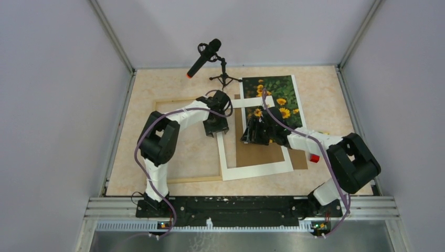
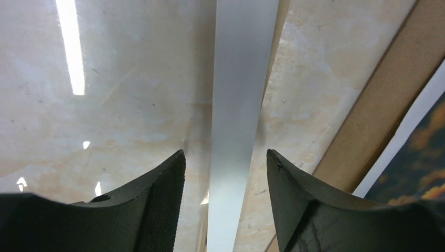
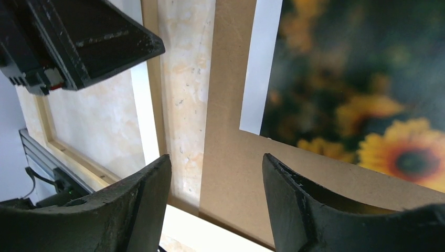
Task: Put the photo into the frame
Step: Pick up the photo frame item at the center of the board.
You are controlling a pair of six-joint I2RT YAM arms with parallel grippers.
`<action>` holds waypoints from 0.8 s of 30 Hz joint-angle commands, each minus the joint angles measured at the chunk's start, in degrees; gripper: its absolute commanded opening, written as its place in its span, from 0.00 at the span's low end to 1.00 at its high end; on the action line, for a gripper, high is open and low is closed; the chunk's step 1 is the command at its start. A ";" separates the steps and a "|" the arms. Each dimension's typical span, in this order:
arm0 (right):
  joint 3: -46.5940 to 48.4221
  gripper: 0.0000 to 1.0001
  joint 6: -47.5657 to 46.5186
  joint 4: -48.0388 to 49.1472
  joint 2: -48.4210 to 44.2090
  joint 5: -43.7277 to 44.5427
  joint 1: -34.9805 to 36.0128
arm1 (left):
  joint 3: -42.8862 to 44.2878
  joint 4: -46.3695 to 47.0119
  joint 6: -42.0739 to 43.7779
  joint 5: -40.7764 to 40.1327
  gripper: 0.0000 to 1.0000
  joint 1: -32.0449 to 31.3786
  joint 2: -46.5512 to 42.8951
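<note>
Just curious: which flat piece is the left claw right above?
The white mat: its strip runs between the left gripper's jaws, unlike the wooden frame, brown board or sunflower photo.

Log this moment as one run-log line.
photo: outside frame | left gripper: open, above white mat | right gripper: open, above backing board

Beige table point(image 1: 157, 84): frame point(image 1: 194, 179), mat point(image 1: 257, 170), board point(image 1: 262, 152), microphone stand point(image 1: 224, 79)

Paper photo point(image 1: 275, 97), pale wood frame point(image 1: 194, 179)
</note>
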 commanded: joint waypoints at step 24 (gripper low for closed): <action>2.19 0.72 4.67 17.95 6.25 -2.70 10.76 | 2.47 -3.86 2.28 -0.18 0.29 -0.27 -5.75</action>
